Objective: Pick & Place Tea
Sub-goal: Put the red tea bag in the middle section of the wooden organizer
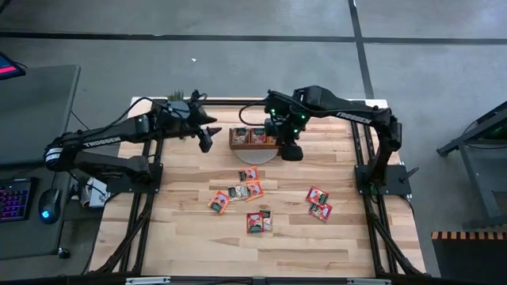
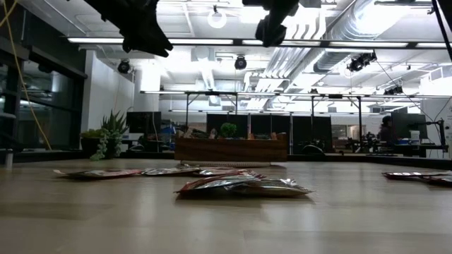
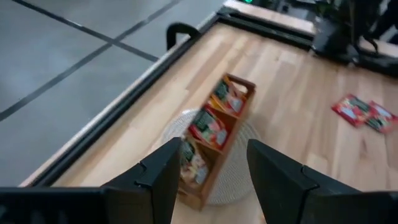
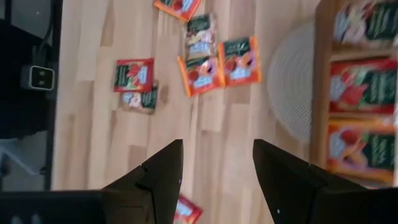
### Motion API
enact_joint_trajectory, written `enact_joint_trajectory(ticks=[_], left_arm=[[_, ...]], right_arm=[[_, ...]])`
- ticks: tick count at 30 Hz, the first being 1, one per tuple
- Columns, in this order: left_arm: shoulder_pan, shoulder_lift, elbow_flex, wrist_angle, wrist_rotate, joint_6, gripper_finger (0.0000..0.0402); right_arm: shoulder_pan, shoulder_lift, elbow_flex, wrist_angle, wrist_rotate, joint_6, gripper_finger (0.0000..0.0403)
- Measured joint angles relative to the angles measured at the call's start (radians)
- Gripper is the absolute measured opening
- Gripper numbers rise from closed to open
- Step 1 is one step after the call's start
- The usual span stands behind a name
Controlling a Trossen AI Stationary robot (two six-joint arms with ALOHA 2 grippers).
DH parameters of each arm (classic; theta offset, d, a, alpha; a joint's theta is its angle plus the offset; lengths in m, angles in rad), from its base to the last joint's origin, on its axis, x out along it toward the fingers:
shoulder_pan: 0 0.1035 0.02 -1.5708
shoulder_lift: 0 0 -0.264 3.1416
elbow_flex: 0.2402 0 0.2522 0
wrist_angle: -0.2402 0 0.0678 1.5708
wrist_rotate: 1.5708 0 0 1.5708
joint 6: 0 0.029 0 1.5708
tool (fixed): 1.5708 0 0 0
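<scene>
Tea sachets (image 1: 252, 192): loose clusters lie mid-table, more already filed in the wooden tray (image 1: 252, 138) on its round mat (image 1: 253, 153). Left gripper (image 1: 206, 139): just left of the tray, fingers apart, empty. Right gripper (image 1: 290, 150): at the tray's right end, fingers apart, empty. Advice: descend squarely over one isolated sachet, avoiding overlapped neighbours.

The tray (image 1: 253, 137) stands on a round mat (image 1: 255, 152) near the middle of the bench's (image 1: 190, 237) far edge, with sachets inside. Loose sachets (image 1: 247, 191) lie mid-bench, a pair (image 1: 319, 203) toward the right edge. The pincers hang beside the tray, left pincer (image 1: 206, 141) and right pincer (image 1: 290, 149).
</scene>
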Motion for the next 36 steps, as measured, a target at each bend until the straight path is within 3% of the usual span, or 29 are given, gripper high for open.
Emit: enact_joint_trajectory(ticks=[3,7,14,19,25,30,36], left_arm=[[-0.027,-0.019,0.000,-0.026,-0.001,0.000,0.0182],[-0.070,-0.022,0.000,-0.048,-0.006,0.000,0.0182],[-0.140,-0.023,0.000,-0.043,-0.001,0.001,0.0182],[-0.192,0.002,-0.040,0.064,0.034,0.015,0.0182],[-0.219,0.002,-0.079,0.138,0.041,-0.017,0.0182],[-0.219,0.002,-0.079,0.160,0.050,-0.082,0.0182],[-0.219,0.027,-0.078,0.238,0.053,-0.173,0.0182]], right_arm=[[0.012,-0.017,-0.042,-0.010,-0.004,0.061,0.0191],[0.042,-0.107,-0.240,0.075,-0.011,0.162,0.0191],[0.125,-0.380,-0.710,0.506,0.010,0.522,0.0191],[0.215,-0.516,-0.921,0.772,0.099,0.776,0.0191],[0.313,-0.595,-1.047,0.784,0.249,0.951,0.0191],[0.367,-0.636,-1.116,0.717,0.296,1.082,0.0191],[0.428,-0.693,-1.215,0.604,0.350,1.379,0.0191]])
